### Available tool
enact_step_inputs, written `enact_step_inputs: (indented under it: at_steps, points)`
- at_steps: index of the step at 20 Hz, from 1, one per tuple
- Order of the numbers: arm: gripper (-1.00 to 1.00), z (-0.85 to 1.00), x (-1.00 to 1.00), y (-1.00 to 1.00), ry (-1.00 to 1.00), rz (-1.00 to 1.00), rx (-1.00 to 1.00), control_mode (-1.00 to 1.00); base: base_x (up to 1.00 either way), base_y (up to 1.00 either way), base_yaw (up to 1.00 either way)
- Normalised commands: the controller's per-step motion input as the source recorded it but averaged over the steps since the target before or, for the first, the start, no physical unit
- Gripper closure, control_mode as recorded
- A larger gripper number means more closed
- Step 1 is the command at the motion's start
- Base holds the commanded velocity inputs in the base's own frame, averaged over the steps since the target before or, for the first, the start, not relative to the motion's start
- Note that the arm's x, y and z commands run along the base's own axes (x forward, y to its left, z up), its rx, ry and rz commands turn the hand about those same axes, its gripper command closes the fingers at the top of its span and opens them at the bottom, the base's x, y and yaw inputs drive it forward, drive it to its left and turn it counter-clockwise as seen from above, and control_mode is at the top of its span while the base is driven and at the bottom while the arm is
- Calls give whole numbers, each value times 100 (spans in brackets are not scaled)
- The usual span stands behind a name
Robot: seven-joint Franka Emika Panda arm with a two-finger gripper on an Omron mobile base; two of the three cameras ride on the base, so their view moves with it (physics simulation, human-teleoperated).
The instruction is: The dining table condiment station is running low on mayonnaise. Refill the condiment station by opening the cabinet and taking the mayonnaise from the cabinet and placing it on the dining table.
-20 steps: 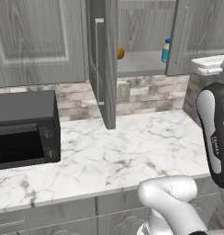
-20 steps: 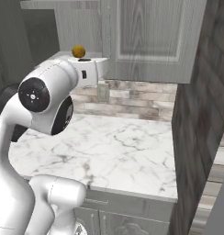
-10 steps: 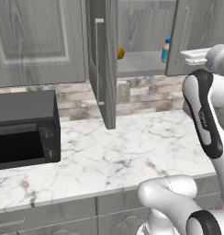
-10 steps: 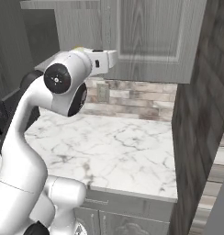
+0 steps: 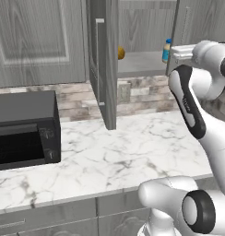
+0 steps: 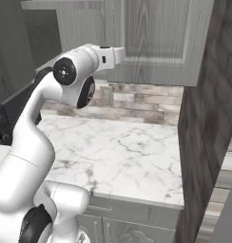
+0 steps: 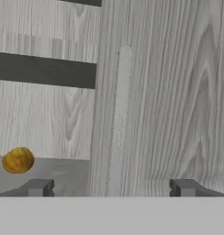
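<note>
The cabinet (image 5: pixel 50 37) hangs above the counter, its middle door (image 5: pixel 106 64) swung out edge-on. On the shelf inside, the mayonnaise (image 5: pixel 166 49) with its blue lid peeks out beside the right door (image 5: pixel 202 20). A round orange-yellow item (image 5: pixel 120 52) (image 7: pixel 17 159) lies further left. My gripper (image 7: pixel 111 188) (image 5: pixel 175 51) (image 6: pixel 121 53) is open and held up close against the right door. That door's slim vertical handle (image 7: pixel 120 119) runs between my fingertips (image 7: pixel 38 187). The dining table is out of view.
A black microwave (image 5: pixel 22 129) sits at the left of the marble counter (image 5: pixel 133 152), with a brick backsplash (image 6: pixel 137 99) behind. A tall brick-patterned wall closes off the counter's right end. Base cabinet drawers (image 5: pixel 45 216) run below.
The arm has lifted and reached forward, bringing the hand from the right side up to the right cabinet door. The jaws have stayed open.
</note>
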Motion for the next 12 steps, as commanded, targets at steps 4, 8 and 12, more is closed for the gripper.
enact_step_inputs:
  at_steps: [4, 8, 12]
  points:
    - [-100, 0, 61, 3, 0, -3, 0, -100, 0, 0, 0]
    - [-100, 0, 53, 0, 0, 0, 0, -100, 0, 0, 0]
    - [-100, 0, 30, -10, -6, 14, 0, -100, 0, 0, 0]
